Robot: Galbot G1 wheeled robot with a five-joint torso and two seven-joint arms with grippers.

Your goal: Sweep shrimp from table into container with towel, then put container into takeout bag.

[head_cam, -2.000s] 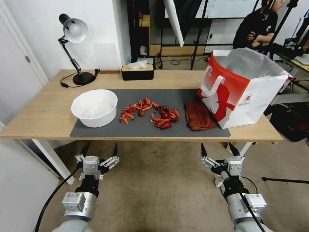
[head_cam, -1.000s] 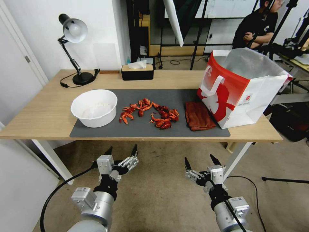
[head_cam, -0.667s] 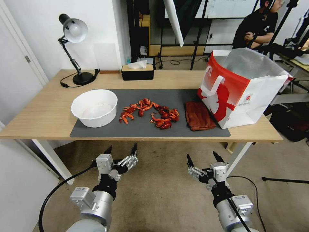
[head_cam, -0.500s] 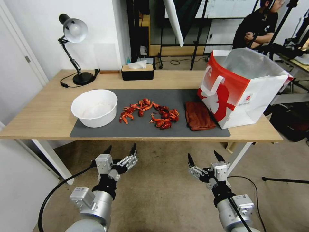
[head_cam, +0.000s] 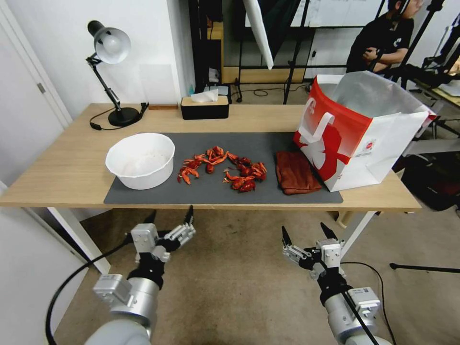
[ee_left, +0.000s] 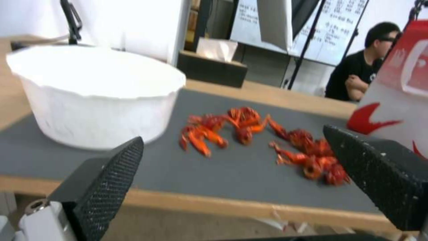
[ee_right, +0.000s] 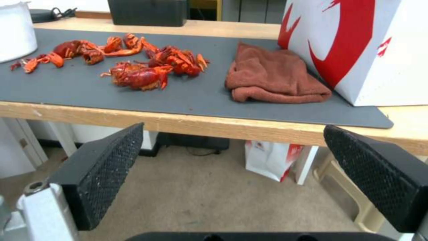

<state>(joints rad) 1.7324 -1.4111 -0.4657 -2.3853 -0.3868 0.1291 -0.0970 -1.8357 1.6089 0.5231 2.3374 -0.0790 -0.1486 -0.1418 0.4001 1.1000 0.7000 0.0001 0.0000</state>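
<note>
**Both tools in front of the counter**

The left tool (head_cam: pixel 171 218) and right tool (head_cam: pixel 307 233) are held in front of the counter's (head_cam: pixel 62 167) near edge, each with its fingers spread apart and holding nothing. On the grey mat (head_cam: pixel 211 191), the shrimp (head_cam: pixel 223 168) lie scattered between the white bowl (head_cam: pixel 140 160) and a folded brown towel (head_cam: pixel 295 172). The red-and-white bag (head_cam: pixel 359 129) stands open, touching the towel's right side.
</note>
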